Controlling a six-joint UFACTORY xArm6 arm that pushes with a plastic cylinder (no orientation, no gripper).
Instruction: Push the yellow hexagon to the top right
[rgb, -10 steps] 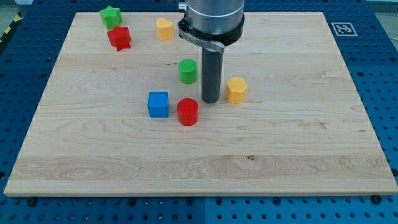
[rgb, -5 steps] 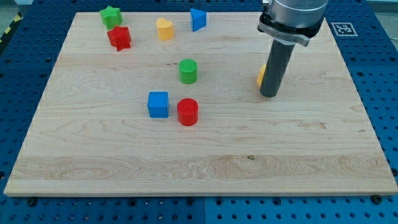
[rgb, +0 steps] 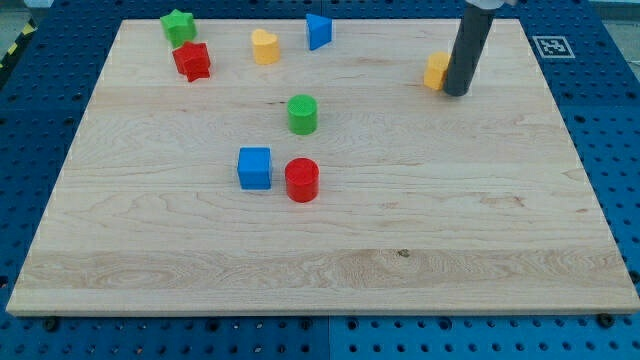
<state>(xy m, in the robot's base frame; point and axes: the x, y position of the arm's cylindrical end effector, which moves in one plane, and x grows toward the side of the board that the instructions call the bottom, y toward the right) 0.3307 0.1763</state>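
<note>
You have no pincer on this arm, so there is no open or closed state to report; the arm ends in a straight dark rod, and my tip (rgb: 457, 94) rests on the wooden worktop (rgb: 480, 230) near the view's top right.

The yellow hexagon (rgb: 436, 71) sits just to the view's left of the rod, and the rod covers its right part, so you see only a slice of it. It looks to be touching the rod or right against it; you cannot tell which from this angle. The block lies slightly above my tip in the view, in the upper right area of the worktop but short of the corner itself.

Everything else lies to the view's left of my tip and well apart from it. The blue block (rgb: 318, 31), a wedge-like shape, is nearest along the top edge, up and left of my tip. Further left on that line is the yellow block (rgb: 264, 46) with a rounded top. Beyond it, near the top left corner, the red star (rgb: 192, 61) sits just below the green star (rgb: 178, 26), the two nearly touching. Down and left of my tip stands the green cylinder (rgb: 302, 114). Lower still, the red cylinder (rgb: 301, 180) stands just beside the blue cube (rgb: 255, 167).
</note>
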